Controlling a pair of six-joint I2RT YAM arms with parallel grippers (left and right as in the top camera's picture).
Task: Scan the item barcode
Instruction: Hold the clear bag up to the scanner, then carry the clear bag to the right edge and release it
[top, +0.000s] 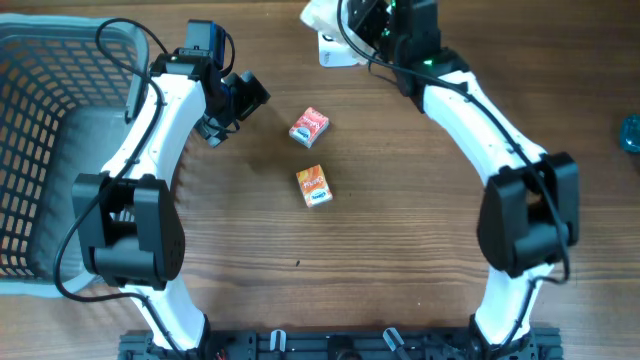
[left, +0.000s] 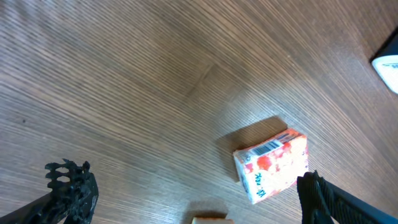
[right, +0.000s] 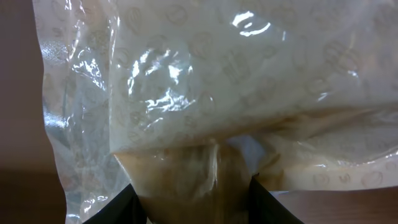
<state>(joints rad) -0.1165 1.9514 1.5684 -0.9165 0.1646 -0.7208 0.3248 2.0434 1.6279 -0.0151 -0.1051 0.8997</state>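
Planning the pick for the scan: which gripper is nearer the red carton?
Left. The left gripper is open, just beside the red carton. The right gripper is farther off at the table's far edge, shut on a plastic bag.

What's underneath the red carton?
Only the wooden table; the red carton lies flat on it, barcode visible on one side. Its bottom face is hidden.

A red box (top: 309, 127) and an orange box (top: 314, 186) lie close together in the middle of the wooden table (top: 400, 250), the left gripper (top: 235, 105) spreads its fingers wide near the red box, and the right gripper (top: 345, 25) holds a white bag (top: 322, 20) by the far edge
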